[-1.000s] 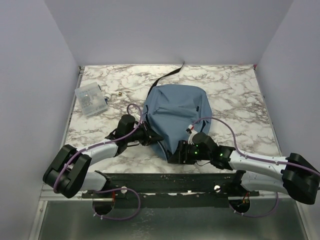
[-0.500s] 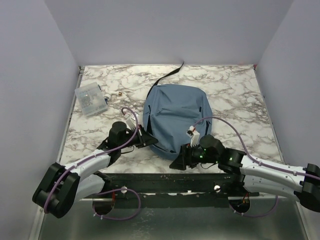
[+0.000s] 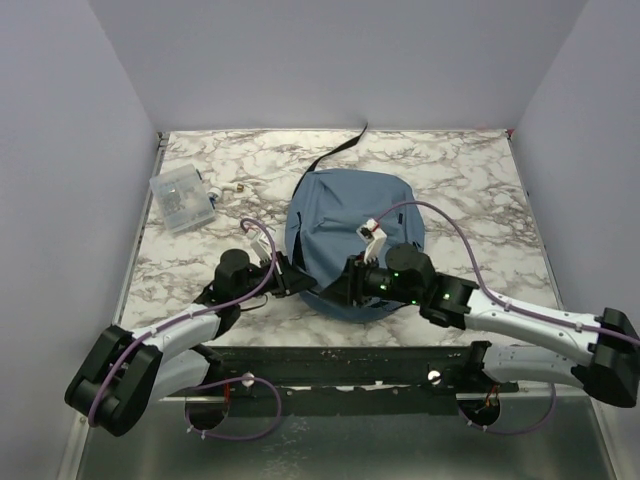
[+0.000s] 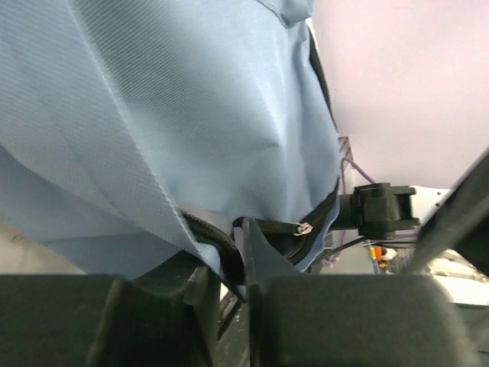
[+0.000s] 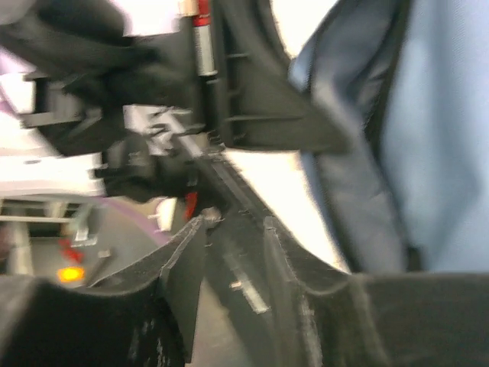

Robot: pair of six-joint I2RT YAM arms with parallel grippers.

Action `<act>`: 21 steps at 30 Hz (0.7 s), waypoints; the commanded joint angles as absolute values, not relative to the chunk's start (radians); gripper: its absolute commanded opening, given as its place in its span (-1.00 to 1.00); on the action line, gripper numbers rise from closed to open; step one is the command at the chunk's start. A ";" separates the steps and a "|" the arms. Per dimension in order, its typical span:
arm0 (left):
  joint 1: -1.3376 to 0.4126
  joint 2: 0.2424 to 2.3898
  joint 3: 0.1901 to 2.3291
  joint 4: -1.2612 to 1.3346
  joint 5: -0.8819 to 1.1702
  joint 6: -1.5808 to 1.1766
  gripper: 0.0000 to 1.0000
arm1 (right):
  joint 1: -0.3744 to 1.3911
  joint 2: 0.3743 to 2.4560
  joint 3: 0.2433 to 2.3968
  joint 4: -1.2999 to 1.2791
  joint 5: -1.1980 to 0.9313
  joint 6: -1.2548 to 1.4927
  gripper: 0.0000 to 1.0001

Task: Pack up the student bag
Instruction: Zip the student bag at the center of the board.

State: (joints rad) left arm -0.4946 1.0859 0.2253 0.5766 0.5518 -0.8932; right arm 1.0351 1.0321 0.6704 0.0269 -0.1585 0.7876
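The student bag (image 3: 352, 215) lies flat in the middle of the marble table (image 3: 480, 180), and one black strap (image 3: 335, 153) trails off its far end towards the back wall. Both arms are in at its near edge. The left gripper (image 3: 293, 277) is at the near-left corner of the bag, and its wrist view gives the close look. The two black fingers (image 4: 145, 321) are clenched together with a fold of blue fabric and the black zipper (image 4: 205, 229) pinched between them, the cloth rising up and away from the grip. A small metal zipper pull (image 4: 304, 227) hangs just beyond, to the right.

The right gripper (image 3: 340, 291) reaches in from the right and sits at the bag's near edge, just beside the left one. Its wrist view is blurred: the fingers stand a little apart with a dark strip running between them and blue fabric to the right. That claw is still closing, not yet grasping anything.

Over at the far left of the table, well apart from the bag, sits a clear plastic box (image 3: 182, 199), with a couple of small white pieces (image 3: 215, 192) just beside it.
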 commanded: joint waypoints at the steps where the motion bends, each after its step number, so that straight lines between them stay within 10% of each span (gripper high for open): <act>1: -0.492 1.076 0.214 0.684 0.587 -0.912 -0.42 | 1.042 1.205 0.723 0.015 0.016 0.630 -0.33; 6: -0.478 1.070 0.181 0.624 0.546 -1.038 0.35 | 1.079 1.298 0.663 0.201 -0.092 0.581 -0.57; 21: -0.287 1.158 0.202 0.624 0.654 -1.118 0.33 | 1.085 1.466 0.554 0.409 -0.168 0.606 -0.66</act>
State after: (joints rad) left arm -0.3210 1.1069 0.1574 0.6044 0.5720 -1.1145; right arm 1.0790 1.3991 0.5869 0.3149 -0.1226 0.5987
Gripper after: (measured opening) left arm 0.750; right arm 0.173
